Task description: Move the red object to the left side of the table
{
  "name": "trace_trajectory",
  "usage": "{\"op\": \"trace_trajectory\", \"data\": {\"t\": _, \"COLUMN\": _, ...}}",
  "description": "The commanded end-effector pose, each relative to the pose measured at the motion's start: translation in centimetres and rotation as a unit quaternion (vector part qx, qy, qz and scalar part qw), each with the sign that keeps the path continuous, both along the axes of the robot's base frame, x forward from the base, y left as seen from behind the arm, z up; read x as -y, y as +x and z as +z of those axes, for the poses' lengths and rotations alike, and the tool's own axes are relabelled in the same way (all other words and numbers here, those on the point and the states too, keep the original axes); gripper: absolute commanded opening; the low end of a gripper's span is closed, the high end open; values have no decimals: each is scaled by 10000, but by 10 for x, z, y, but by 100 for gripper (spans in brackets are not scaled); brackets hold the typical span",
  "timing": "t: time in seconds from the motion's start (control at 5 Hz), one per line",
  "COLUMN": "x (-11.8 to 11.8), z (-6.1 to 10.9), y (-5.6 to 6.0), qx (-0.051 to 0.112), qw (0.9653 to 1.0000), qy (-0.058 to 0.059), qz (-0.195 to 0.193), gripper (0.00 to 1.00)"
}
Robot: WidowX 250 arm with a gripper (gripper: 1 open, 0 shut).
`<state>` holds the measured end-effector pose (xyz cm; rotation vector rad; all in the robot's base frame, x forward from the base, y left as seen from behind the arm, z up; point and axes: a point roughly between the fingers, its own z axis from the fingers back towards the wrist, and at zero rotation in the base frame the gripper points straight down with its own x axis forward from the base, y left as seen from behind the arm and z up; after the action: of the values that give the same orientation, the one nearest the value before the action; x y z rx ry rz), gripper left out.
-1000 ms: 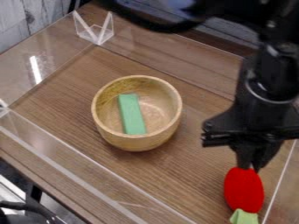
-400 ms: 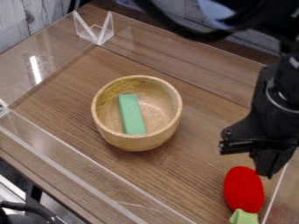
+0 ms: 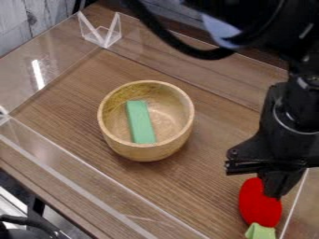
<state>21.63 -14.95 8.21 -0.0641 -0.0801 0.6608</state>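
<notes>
The red object lies on the table near the front right corner, its pale green stub pointing toward the front edge. My gripper hangs from the dark arm directly above it. The fingers are pressed together, shut, and their tip overlaps the red object's upper end. Whether the tip touches the object I cannot tell. The object rests on the wood and is not lifted.
A wooden bowl stands at the table's middle with a flat green block inside it. Low clear acrylic walls edge the table. A small clear folded stand sits at the back left corner.
The gripper swung right, then came back left and lower over the red object's top. Its fingers stayed shut. The red object and the bowl have not moved.
</notes>
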Motion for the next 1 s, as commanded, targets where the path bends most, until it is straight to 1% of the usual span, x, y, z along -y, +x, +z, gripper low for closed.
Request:
{"op": "trace_trajectory", "data": {"t": 0.0, "x": -4, "z": 17, "y": 1, "qx": 188, "qw": 9997, "qy": -145, "qz": 33, "gripper": 0}}
{"op": "trace_trajectory", "data": {"t": 0.2, "x": -9, "z": 17, "y": 8, "qx": 174, "qw": 9990, "qy": -173, "qz": -365, "gripper": 0}}
{"op": "trace_trajectory", "data": {"t": 0.4, "x": -15, "z": 17, "y": 15, "qx": 172, "qw": 9970, "qy": -207, "qz": -722, "gripper": 0}}
{"op": "trace_trajectory", "data": {"t": 0.6, "x": -4, "z": 11, "y": 13, "qx": 156, "qw": 9958, "qy": -250, "qz": -863, "gripper": 0}}
{"op": "trace_trajectory", "data": {"t": 0.8, "x": 3, "z": 10, "y": 19, "qx": 145, "qw": 9923, "qy": -282, "qz": -1194, "gripper": 100}}
